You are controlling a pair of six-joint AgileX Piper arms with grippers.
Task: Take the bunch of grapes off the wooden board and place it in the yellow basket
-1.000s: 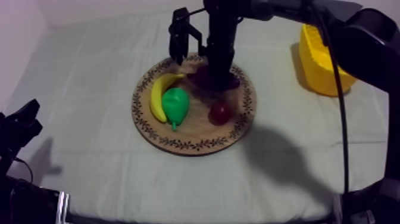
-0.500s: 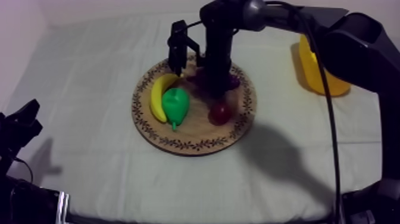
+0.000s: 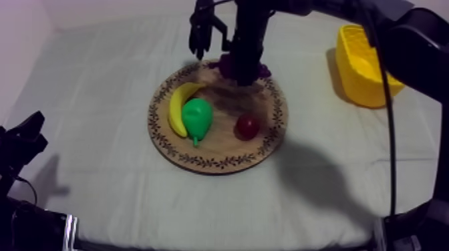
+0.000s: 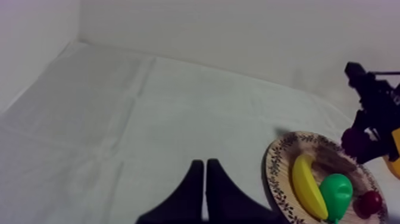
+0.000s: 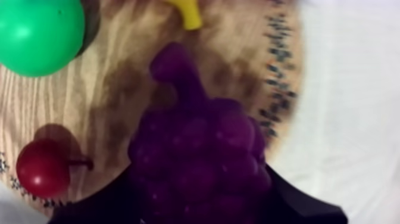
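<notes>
The purple bunch of grapes (image 3: 262, 69) hangs just above the far part of the round wooden board (image 3: 217, 162), with my right gripper (image 3: 245, 72) shut on it. In the right wrist view the grapes (image 5: 199, 158) sit between the two black fingers (image 5: 291, 205), over the board (image 5: 119, 89). From the left wrist view the grapes (image 4: 355, 142) show at the board's far rim. The yellow basket (image 3: 363, 65) stands at the far right. My left gripper (image 3: 25, 139) rests at the table's near left, its fingers (image 4: 205, 182) together in a narrow wedge.
A banana (image 3: 176, 107), a green pear (image 3: 197, 119) and a small red fruit (image 3: 247, 125) lie on the board. Bare cloth stretches between the board and the basket and across the table's front.
My right gripper has risen with the grapes, lifting them off the board and a little toward its far edge. The left arm has not moved.
</notes>
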